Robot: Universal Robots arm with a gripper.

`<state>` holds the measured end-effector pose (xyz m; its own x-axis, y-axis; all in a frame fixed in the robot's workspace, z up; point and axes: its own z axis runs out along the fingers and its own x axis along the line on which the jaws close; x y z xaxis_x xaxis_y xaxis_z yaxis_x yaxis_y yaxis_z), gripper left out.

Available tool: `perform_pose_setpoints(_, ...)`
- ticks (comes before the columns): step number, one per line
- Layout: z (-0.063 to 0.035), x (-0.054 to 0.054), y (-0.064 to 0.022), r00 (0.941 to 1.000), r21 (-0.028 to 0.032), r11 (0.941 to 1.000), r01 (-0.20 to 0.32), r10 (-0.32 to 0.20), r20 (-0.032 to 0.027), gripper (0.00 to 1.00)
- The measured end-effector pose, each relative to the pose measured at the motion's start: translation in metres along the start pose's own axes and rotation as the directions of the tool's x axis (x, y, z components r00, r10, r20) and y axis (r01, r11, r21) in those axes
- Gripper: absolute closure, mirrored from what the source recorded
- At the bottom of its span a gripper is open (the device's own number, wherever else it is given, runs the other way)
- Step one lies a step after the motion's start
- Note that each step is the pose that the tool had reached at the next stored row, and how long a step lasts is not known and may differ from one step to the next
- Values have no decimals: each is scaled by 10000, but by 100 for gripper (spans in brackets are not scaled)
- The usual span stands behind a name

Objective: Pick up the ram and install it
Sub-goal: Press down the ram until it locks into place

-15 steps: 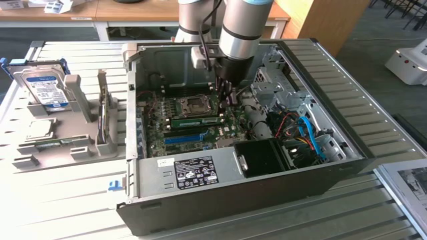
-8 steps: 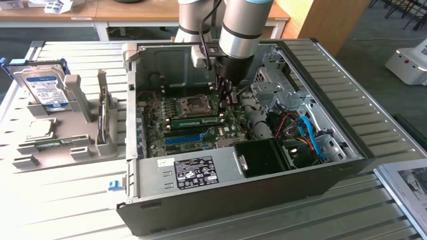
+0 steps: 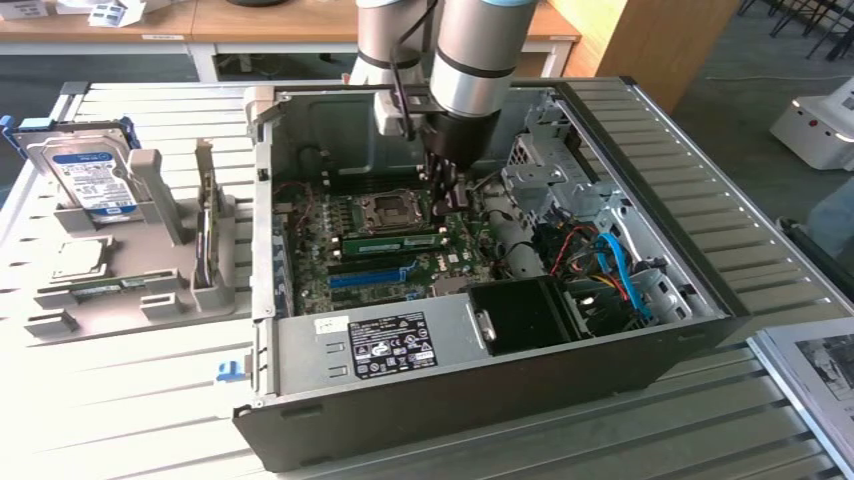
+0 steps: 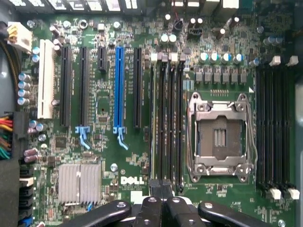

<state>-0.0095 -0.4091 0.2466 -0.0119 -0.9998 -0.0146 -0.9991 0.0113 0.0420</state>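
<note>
While the arm hangs over the open computer case (image 3: 627,330), its gripper (image 4: 161,187) sits clenched above the motherboard (image 4: 104,94), seemingly empty; the ram (image 3: 394,242) looks seated.

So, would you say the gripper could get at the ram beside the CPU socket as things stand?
Probably yes. The case lies open on its side, and the gripper, fingers shut, hangs inside it close above the ram, with nothing visible between them.
</note>
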Motion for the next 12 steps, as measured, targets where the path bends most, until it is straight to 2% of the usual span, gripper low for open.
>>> perform_pose_setpoints(12,12,3,266,10000,47,10000,0,0,2,90)
